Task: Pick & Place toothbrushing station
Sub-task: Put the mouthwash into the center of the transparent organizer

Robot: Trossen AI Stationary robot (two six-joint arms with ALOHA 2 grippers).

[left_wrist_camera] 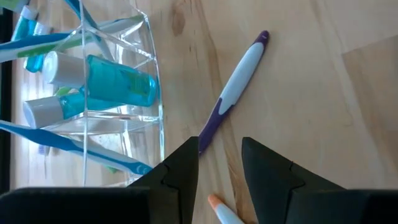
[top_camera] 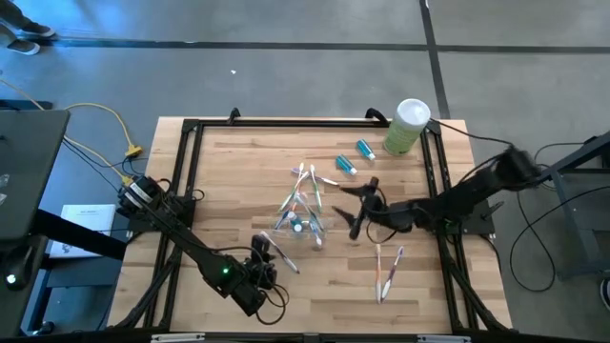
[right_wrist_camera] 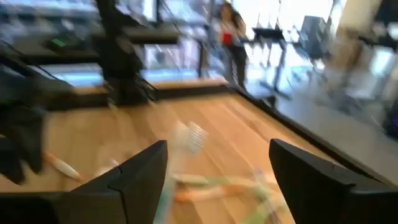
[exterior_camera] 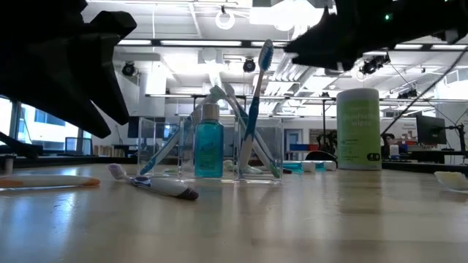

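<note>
Near the middle of the counter [top_camera: 238,162] the clear cup [top_camera: 303,221] is seen standing upright, with several toothbrushes leaning out of it and small blue white-capped tubes [left_wrist_camera: 99,81] held inside. Just beside it, on the right arm's side, the right end effector [top_camera: 359,208] is held above the boards with its fingers spread wide and nothing between them. Two more toothbrushes [top_camera: 387,270] are left lying flat near the front edge on that side, and two blue tubes [top_camera: 355,156] lie apart toward the back, near the pale-green canister [top_camera: 407,127].

The left end effector [top_camera: 267,255] is placed low at the cup's front, its fingers partly parted and empty; a purple-and-white toothbrush [left_wrist_camera: 233,93] lies on the wood just ahead of them, and an orange-tipped brush [left_wrist_camera: 219,206] shows close by the fingers.

The step in hand is judged to be picking up a loose blue tube. For a clean pick, the fingers should be lined up across the tube, lowered until they straddle it, and closed around its middle. The cup's wall should be kept clear so that it is not knocked.
</note>
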